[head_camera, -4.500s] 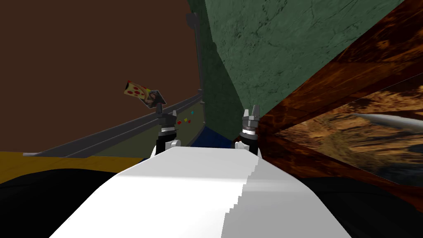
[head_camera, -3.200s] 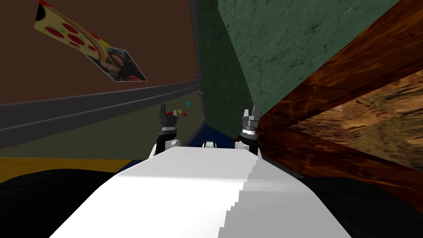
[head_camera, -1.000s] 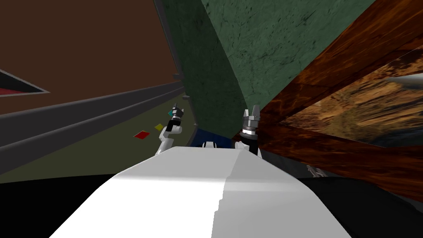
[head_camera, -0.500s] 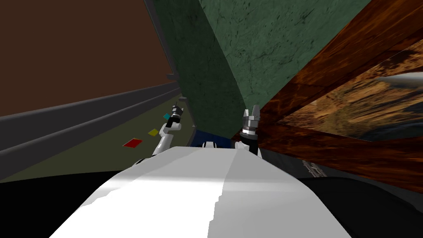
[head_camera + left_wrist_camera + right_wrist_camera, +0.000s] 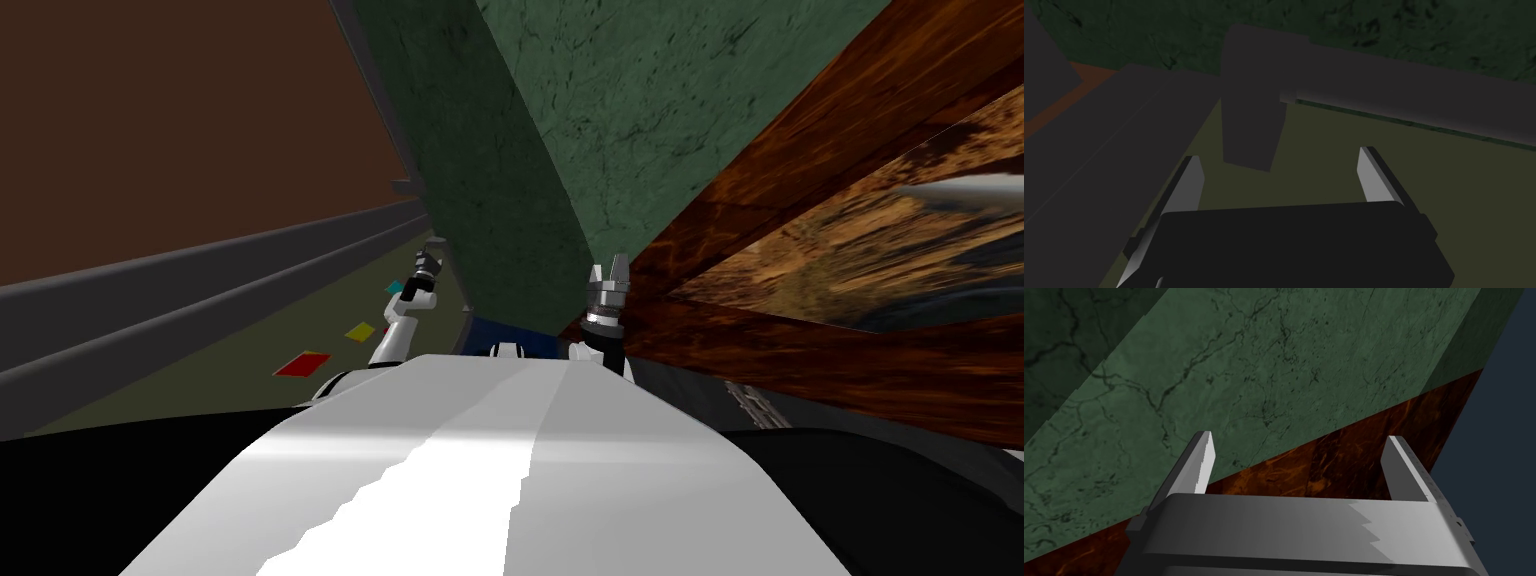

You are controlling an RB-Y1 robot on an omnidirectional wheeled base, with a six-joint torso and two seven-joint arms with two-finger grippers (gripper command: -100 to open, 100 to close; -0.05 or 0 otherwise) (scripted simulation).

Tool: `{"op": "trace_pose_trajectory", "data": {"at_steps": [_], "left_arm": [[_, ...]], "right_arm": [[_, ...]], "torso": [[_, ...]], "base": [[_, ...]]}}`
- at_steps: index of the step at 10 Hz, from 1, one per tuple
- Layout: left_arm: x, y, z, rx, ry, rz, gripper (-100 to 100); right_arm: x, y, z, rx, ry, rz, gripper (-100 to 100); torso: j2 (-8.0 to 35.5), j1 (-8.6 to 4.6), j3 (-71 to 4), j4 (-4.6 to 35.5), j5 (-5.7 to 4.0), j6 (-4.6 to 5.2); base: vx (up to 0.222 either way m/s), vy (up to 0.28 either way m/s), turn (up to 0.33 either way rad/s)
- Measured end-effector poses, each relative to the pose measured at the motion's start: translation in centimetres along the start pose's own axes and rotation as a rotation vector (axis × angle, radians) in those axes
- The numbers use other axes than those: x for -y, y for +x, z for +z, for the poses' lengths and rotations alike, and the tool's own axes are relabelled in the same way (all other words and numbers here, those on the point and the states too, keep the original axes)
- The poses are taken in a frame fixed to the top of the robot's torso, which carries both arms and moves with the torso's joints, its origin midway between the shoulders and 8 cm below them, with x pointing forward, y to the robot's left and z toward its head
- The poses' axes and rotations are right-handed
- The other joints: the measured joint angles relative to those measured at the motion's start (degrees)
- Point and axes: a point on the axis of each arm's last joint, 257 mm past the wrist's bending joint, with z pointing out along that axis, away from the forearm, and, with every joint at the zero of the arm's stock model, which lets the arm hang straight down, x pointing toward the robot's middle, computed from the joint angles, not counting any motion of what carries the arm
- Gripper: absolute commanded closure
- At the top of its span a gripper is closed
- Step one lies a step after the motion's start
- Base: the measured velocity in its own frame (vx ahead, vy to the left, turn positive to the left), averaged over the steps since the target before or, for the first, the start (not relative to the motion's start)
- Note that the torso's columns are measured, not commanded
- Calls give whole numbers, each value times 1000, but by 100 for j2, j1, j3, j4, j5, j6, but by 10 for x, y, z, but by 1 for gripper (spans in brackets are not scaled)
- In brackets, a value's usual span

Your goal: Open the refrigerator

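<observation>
- Green marbled wall [image 5: 620,100] and reddish-brown marbled wall stand near the refrigerator [image 5: 180,385], whose olive front is on my left.
- Reaching step: its grey handle [image 5: 1404,97] lies just ahead of my left end effector [image 5: 1279,177], which is spread wide and empty.
- Next I judge: advance until the bar sits between the fingers, close, then pull.
- Over the last second the left arm has stretched further in. The right end effector [image 5: 610,272] is unmoved, open and empty.

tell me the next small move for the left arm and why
Probably ease the left pincer forward and sideways so that it straddles the dark grey handle bar, then close. Its fingers stand open and hold nothing. They point at the handle's mounting post rather than at the bar beside it, which runs along the olive door.
</observation>
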Motion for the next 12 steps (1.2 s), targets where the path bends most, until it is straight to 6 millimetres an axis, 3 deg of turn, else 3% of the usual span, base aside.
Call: {"op": "trace_pose_trajectory", "data": {"at_steps": [3,4,5,6,9,12], "left_arm": [[7,-7,8,9,-5,0,-100],[8,-7,9,10,-6,-1,100],[13,-6,10,7,4,0,100],[18,7,13,-18,17,-1,100],[8,43,12,-77,-4,-15,100],[5,81,8,-147,-14,-27,100]], "right_arm": [[0,0,0,0,0,0,0],[0,0,0,0,0,0,0],[0,0,0,0,0,0,0],[0,0,0,0,0,1,0],[0,0,0,0,0,0,0],[0,0,0,0,0,1,0]], "torso": [[-11,-3,-6,-1,-2,0],[0,-2,-2,-2,0,-1],[1,6,1,-16,12,8],[19,-28,9,-33,18,42],[-12,38,-8,-18,20,-9],[-2,13,0,-25,21,-8]], "base": [[60,6,-14],[12,4,16],[-190,-95,-151],[-237,-137,-172],[-215,-88,-145],[-253,-160,-137]]}}
